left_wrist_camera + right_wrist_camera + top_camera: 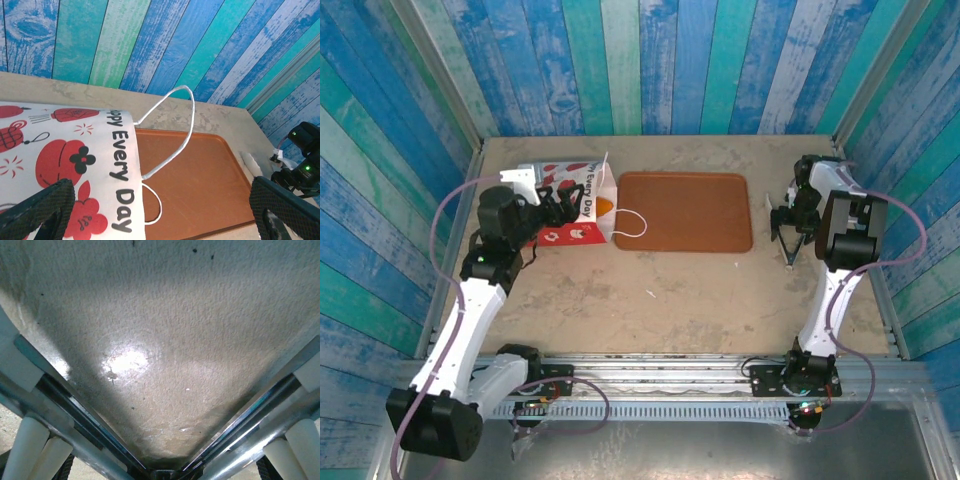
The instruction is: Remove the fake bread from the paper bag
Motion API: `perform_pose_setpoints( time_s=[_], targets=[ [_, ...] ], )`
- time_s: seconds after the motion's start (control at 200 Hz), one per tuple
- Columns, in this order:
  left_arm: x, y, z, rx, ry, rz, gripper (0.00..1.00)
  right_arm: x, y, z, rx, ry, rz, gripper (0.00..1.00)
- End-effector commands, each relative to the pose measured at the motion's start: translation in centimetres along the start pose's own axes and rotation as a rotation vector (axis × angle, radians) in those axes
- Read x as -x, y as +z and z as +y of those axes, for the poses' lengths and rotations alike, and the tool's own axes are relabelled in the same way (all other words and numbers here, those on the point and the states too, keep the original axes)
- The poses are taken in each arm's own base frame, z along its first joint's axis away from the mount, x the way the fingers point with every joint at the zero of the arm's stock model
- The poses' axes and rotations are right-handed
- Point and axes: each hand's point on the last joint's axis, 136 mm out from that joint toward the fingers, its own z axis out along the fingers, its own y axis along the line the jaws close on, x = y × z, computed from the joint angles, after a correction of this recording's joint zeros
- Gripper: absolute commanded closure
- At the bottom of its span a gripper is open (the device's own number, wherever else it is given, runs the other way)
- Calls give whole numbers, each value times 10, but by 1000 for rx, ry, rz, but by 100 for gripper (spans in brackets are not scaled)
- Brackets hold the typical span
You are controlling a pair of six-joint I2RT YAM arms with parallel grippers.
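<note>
Currently the left gripper (160, 210) has its jaws spread wide over the paper bag (563, 203), which lies on its side at ten o'clock on the surface (670, 300), mouth toward the brown tray (685, 211) with an orange bread (606, 208) peeking out, while the right gripper (788, 232) at three o'clock has its jaws apart at a V-shaped metal tool.

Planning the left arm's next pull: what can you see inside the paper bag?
The paper bag lies on its side, mouth toward the brown tray. One orange-brown piece of bread shows at the opening; the paper walls hide anything deeper.
</note>
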Motion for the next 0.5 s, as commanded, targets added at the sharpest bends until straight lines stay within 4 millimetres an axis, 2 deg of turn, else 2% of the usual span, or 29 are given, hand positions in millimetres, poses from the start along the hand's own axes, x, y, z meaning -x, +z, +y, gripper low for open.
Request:
perform_pose_setpoints(
  time_s=[0.0,0.376,0.496],
  targets=[
    [6,-10,-4,-2,-9,-40,6,7,36,4,28,-21,18,10],
    [8,-18,-7,-8,-37,-58,6,13,45,3,-28,-7,-42,16],
    [9,-18,-7,-11,-42,-60,6,15,42,5,-19,-3,-58,13]
  ],
)
